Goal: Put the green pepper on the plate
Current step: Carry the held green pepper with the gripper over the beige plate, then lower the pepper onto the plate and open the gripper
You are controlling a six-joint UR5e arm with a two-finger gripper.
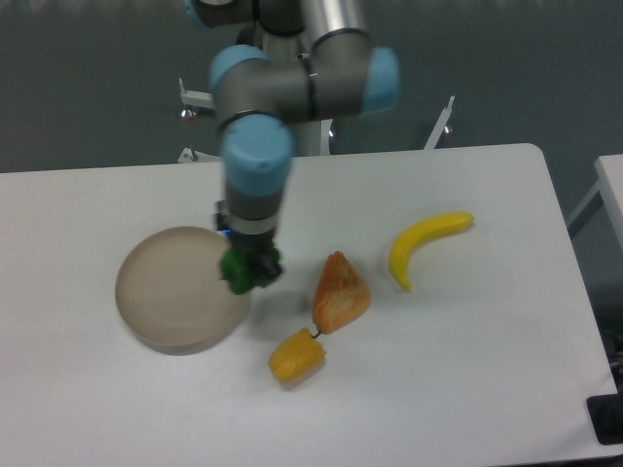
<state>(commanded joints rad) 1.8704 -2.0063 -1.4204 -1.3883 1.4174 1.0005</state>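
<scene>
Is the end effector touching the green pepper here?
Touching. The fixed camera shows the end effector closed around the green pepper, which hangs from it over the right rim of the plate.

robotics lab, bare white table (467,370), grey floor, arm's pedestal base (292,117), toy food props

One plate (165,302) is seen at the left of the frame, and one green pepper (237,269) at its right edge. One orange wedge-shaped piece (340,293) and one yellow-orange pepper (297,357) are counted near the centre. One banana (424,242) is seen at the right, and one robot arm (282,92) at the top.
</scene>
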